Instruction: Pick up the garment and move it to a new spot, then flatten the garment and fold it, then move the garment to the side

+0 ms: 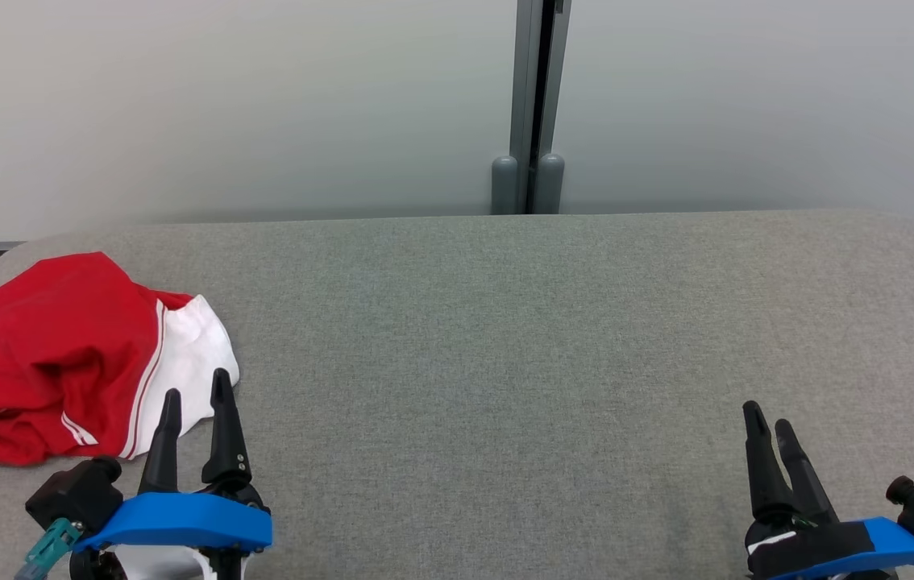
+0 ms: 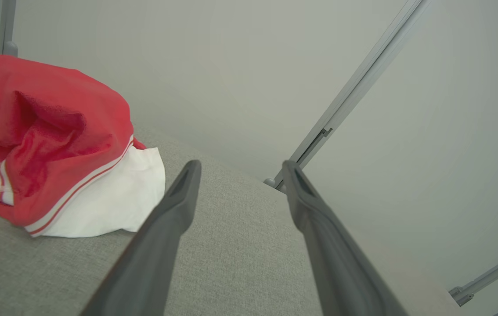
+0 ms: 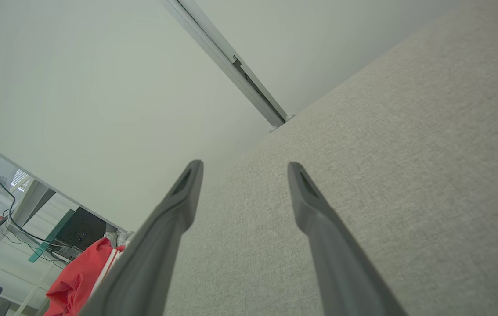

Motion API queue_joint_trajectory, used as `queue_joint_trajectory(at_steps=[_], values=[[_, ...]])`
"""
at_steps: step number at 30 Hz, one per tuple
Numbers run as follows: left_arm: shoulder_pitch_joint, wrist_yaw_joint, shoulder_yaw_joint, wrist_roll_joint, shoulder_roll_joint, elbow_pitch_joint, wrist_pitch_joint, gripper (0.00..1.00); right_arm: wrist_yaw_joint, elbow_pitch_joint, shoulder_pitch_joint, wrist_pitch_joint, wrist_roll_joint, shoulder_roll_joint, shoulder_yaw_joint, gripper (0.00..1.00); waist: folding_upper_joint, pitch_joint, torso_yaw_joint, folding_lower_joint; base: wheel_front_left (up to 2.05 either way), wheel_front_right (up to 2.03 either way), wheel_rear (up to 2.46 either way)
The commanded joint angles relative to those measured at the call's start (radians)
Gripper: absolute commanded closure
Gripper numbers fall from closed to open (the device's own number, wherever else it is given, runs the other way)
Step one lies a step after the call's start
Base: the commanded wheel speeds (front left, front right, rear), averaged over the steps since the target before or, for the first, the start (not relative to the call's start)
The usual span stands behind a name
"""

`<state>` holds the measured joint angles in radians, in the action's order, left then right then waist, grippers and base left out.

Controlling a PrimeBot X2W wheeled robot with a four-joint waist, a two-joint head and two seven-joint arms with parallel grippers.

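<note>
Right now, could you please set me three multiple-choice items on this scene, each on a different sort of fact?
1. Where on the grey surface lies the garment? A centre; B left end; C right end.
2. The garment's colours? A red and white; B blue and white; C all black.
3. The left gripper's jaws? A shut on cloth; B open, empty; C shut, empty.
Answers: 1 B, it lies heaped at the left end; 2 A, red body, white panel; 3 B, they stand apart beside the garment.
</note>
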<state>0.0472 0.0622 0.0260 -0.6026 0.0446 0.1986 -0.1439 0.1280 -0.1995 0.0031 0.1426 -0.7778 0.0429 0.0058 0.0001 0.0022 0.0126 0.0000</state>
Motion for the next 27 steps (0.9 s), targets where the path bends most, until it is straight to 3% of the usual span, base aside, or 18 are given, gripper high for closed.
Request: queue_joint_trajectory(at_steps=[1, 27], values=[[0.006, -0.002, 0.005, 0.025, 0.007, -0.005, -0.009, 0.0, 0.003, 0.008, -0.003, 0.011, 0.023, 0.008, 0.003, 0.0, -0.0001, 0.0, 0.0, 0.0, 0.0, 0.0, 0.0], [0.008, -0.033, 0.024, 0.286, 0.007, 0.028, -0.069, 0.0, 0.003, 0.003, 0.012, 0.071, 0.286, 0.01, 0.021, 0.0, -0.0001, 0.002, 0.009, 0.0, 0.0, 0.0, 0.0]])
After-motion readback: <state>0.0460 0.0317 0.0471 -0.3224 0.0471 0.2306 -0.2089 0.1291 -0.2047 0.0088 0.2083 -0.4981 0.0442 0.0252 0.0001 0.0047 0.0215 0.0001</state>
